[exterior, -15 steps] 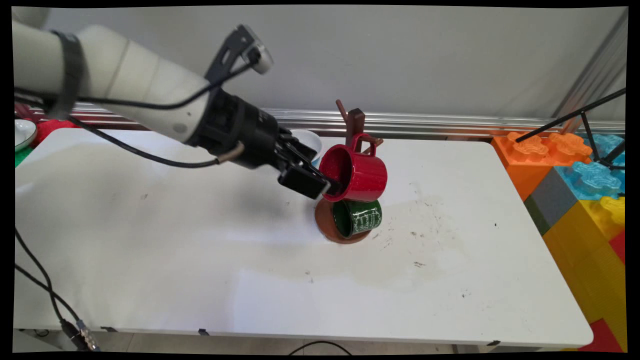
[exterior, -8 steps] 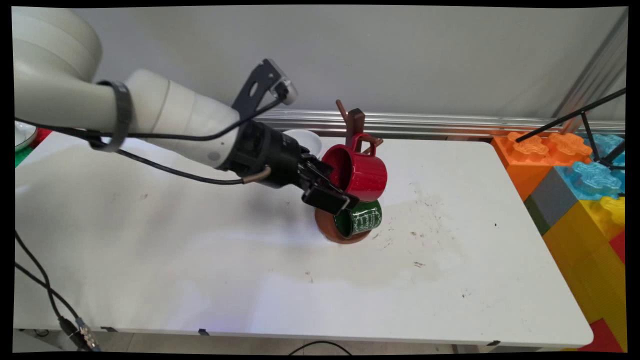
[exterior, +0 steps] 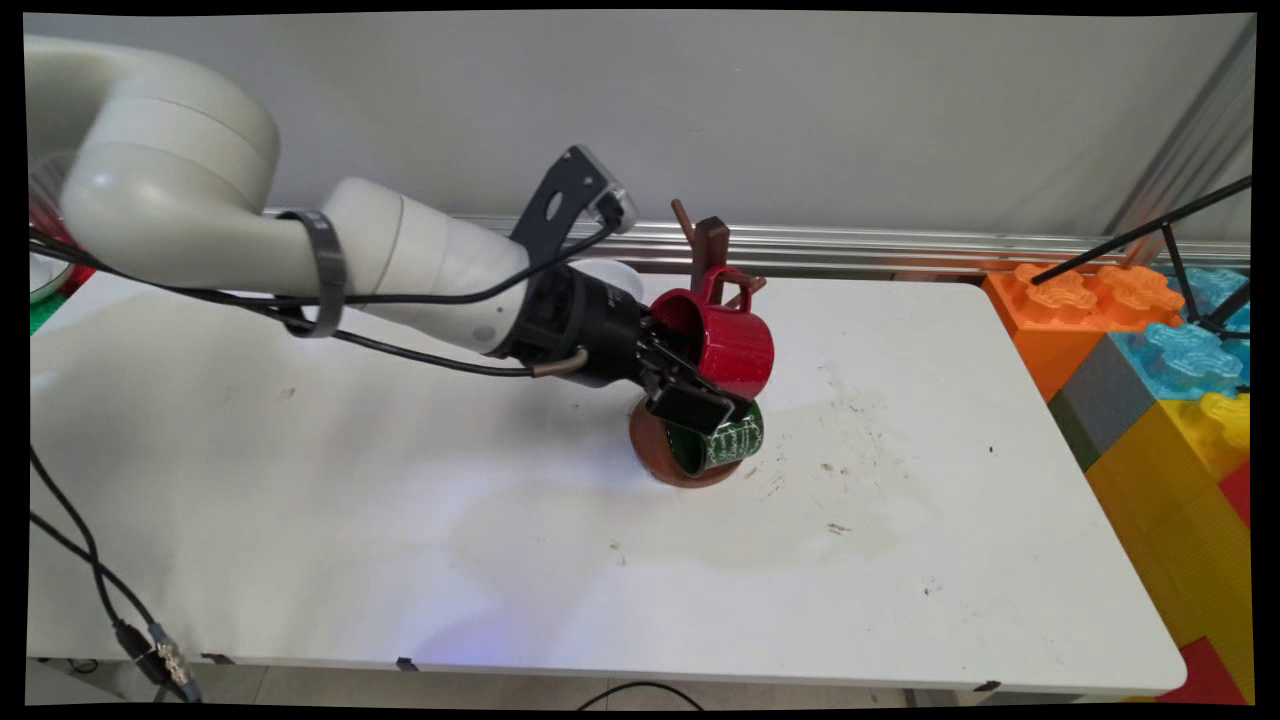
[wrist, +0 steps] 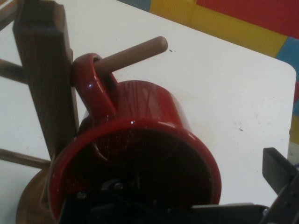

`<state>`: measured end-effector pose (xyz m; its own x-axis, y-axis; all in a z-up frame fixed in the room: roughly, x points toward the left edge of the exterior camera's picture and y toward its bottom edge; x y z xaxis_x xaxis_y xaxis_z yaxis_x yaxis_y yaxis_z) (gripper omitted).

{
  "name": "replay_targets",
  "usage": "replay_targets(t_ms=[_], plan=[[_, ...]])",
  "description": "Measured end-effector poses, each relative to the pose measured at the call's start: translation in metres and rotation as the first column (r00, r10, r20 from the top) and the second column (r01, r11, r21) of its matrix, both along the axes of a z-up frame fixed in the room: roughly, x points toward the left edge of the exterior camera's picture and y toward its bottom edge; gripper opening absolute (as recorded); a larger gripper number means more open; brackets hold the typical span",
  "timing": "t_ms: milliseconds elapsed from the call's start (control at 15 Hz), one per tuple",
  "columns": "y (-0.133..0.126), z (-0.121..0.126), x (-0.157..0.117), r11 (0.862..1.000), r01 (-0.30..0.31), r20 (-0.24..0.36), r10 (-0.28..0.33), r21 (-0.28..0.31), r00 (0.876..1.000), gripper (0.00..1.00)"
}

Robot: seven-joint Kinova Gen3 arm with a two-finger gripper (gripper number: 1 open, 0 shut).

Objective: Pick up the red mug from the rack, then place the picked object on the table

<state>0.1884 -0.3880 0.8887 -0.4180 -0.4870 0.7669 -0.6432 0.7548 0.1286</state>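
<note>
The main view is taking in the whole white table (exterior: 400, 520), with the gripper (exterior: 700, 395) reaching in from the left to the red mug (exterior: 735, 345) hanging on the brown mug tree (exterior: 710, 250), and a green mug (exterior: 725, 440) hanging just below it over the tree's round base (exterior: 655, 450). Only this view is showing the green mug and the white bowl (exterior: 615, 280) peeking out behind the wrist. The hand view is looking straight into the red mug (wrist: 154, 112): its handle (wrist: 96, 84) is hooked over a wooden peg (wrist: 135, 51) sticking out from the upright post (wrist: 44, 74), a detail the main view is barely resolving. The mug is lying on its side, its long axis running roughly level, its mouth facing the gripper and its bottom pointing toward the table's right end. One finger (wrist: 278, 170) is showing outside the rim at the lower right, the other is reaching inside the mouth, so the fingers are straddling the wall, spread rather than pressed onto it.
</note>
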Motion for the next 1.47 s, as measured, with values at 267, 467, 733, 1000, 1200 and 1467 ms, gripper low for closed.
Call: replay_targets(t_ms=[267,467,733,1000,1200,1467], plan=[[-0.005,-0.009,-0.007,1.000,0.004,-0.007,-0.004,-0.008,1.000,1.00],[-0.007,-0.012,-0.010,1.000,0.007,-0.010,-0.007,-0.012,1.000,1.00],[-0.008,-0.016,-0.013,1.000,0.010,-0.015,-0.010,-0.018,1.000,0.00],[-0.007,-0.015,-0.015,1.000,0.016,-0.020,-0.016,-0.022,1.000,0.00],[-0.006,-0.012,-0.016,1.000,0.019,-0.024,-0.019,-0.024,1.000,0.00],[0.003,0.001,-0.017,0.999,0.030,-0.039,-0.031,-0.033,0.999,0.00]])
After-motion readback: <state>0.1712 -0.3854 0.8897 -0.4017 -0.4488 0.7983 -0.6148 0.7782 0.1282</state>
